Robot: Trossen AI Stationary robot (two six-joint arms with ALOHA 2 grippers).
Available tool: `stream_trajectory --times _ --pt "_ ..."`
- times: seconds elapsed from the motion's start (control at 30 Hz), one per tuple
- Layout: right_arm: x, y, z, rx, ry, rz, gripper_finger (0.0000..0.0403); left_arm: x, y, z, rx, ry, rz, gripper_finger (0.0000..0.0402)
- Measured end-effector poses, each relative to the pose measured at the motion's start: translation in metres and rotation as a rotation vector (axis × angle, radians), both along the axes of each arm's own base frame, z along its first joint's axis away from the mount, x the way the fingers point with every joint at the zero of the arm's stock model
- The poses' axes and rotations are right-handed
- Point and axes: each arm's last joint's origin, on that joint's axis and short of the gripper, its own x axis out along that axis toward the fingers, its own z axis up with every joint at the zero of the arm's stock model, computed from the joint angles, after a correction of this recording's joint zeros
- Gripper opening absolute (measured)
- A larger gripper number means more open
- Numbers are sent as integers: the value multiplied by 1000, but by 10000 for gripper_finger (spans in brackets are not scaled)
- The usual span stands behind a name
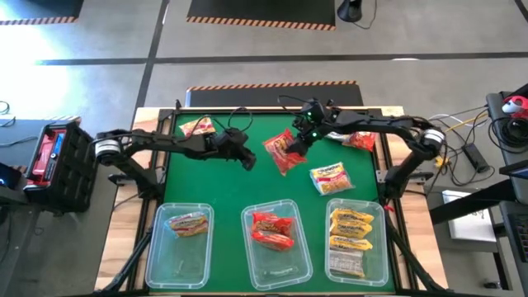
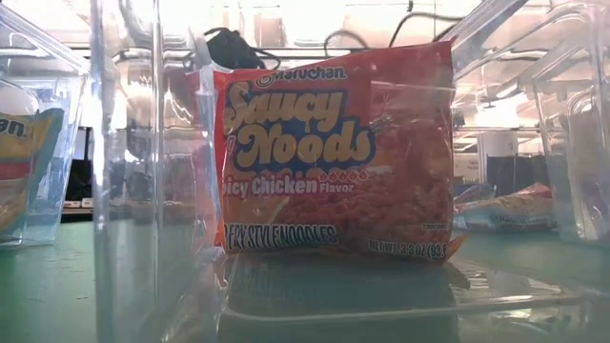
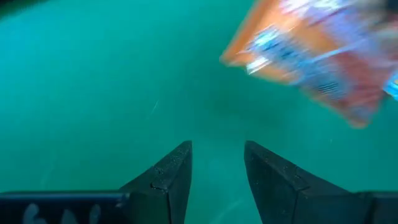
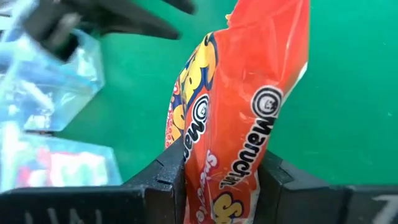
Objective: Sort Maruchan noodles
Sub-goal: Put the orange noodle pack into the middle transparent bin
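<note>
right gripper [image 1: 290, 147] jaws clenched on red noodle packet [image 1: 280, 153] above green desk [image 1: 247, 186], left gripper [image 1: 245, 158] jaws parted, empty, just beside

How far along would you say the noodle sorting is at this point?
Partly done: the three bins already hold sorted packets. In hand: the right pincer is shut on a red packet above the mat. Left: a yellow packet and packets near the far edge. The left pincer hovers empty.
</note>
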Motion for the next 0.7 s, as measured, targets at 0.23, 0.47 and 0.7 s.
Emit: stream_trajectory --times 0.23,0.47,0.7 --pt "-6 40 49 -46 -123 74 105 -6 -2 -7 -85 -16 108 130" --pt "-8 90 79 -68 -211 189 105 -4 -1 -5 -100 -30 125 130" --pt "-7 129 87 -36 -222 273 105 -2 -1 -1 -130 -60 174 130"
